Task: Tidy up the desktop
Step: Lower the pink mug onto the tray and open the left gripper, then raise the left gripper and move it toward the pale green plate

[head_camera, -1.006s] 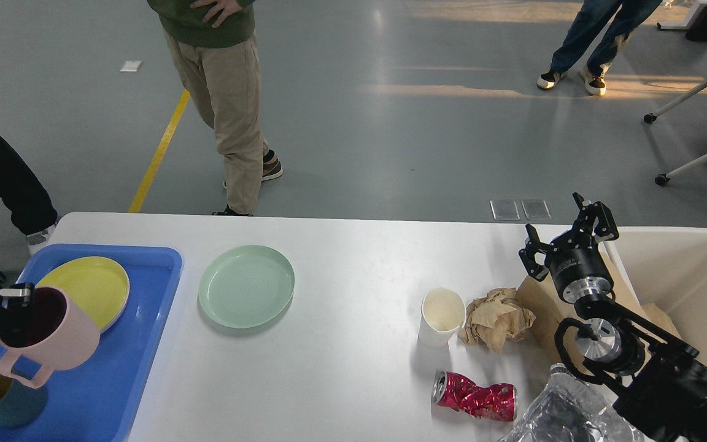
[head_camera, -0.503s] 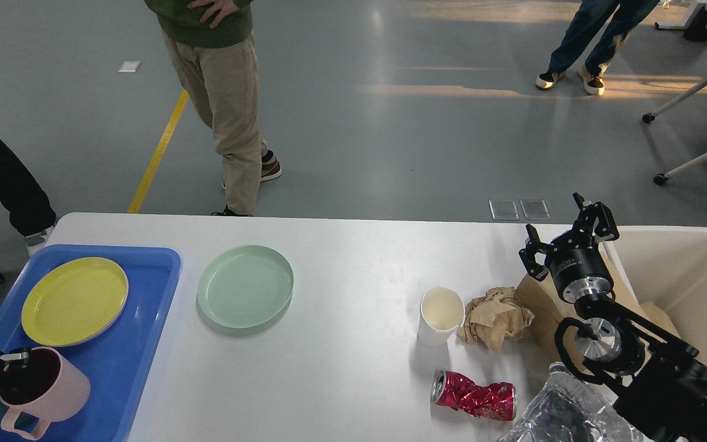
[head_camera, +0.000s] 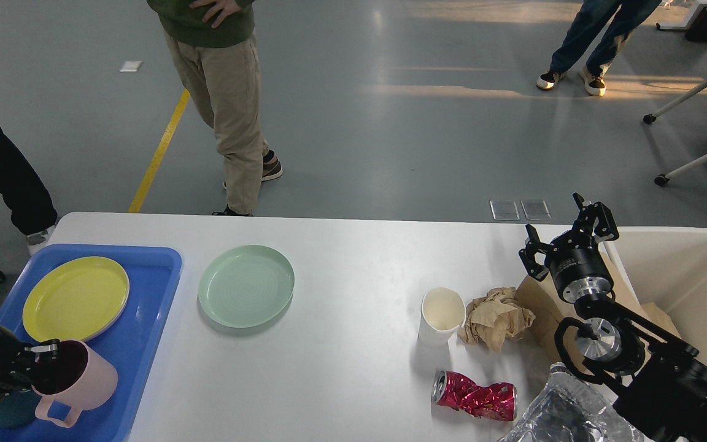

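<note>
Reaching low over the blue tray (head_camera: 145,319), left end effector (head_camera: 43,368) apparently pinches the pink mug (head_camera: 80,383)'s rim.

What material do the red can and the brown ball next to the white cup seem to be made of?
The red can looks like thin metal, glossy: it is crushed with sharp shiny dents. The brown ball looks like matte paper, crumpled into soft folds beside the white cup.
</note>
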